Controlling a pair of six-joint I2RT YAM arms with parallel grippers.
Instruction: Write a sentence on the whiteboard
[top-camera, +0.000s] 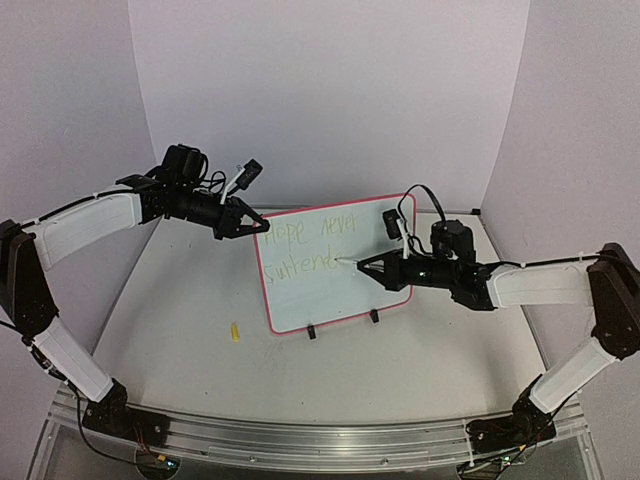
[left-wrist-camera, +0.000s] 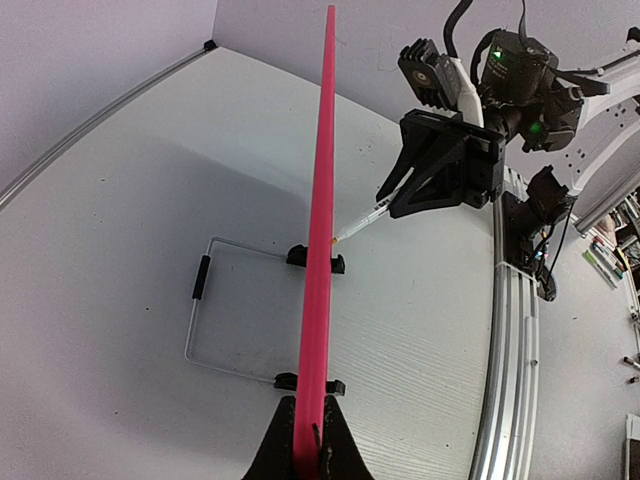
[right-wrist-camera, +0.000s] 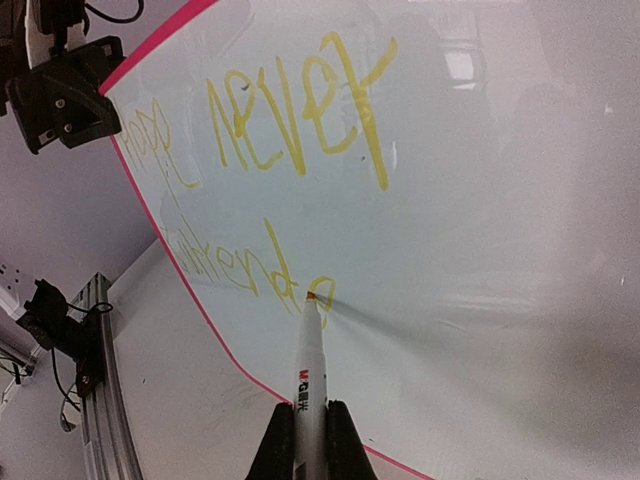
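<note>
Right end effector (right-wrist-camera: 308, 420), nearest the right wrist camera, clenched on a white marker (right-wrist-camera: 311, 360). The marker's yellow tip rests against the whiteboard (top-camera: 340, 295) at the end of the second written line.

Whiteboard: stands upright on two black clip feet (top-camera: 312, 332) at the middle of the surface (top-camera: 180, 300), writing side toward the arm bases. Its pink frame turns a rounded corner at upper right, near the rear wall (top-camera: 330, 90).

Sentence (top-camera: 305, 245): thin yellow-green strokes in two lines at the upper left of the board. The first line reads "Hope never"; the second reads roughly "surrende" up to the marker tip. Bare white face lies to the right of the tip and below the second line, down to the lower frame edge.

Left end effector (top-camera: 250, 222): clamped on the upper left edge of the frame. In the left wrist view the board shows edge-on as a pink strip rising from between the fingers (left-wrist-camera: 335, 450). A thin wire stand (left-wrist-camera: 200, 330) lies flat on the surface behind the board.

Right arm: crosses in front of the board's right edge in the top view.

Surface: a small yellow cap (top-camera: 235, 331) lies to the left of the board's lower left corner, apart from the frame. Open surface runs from the feet to the metal rail (top-camera: 300, 435) at the near edge. To the left, open surface reaches the side wall below the left arm.
</note>
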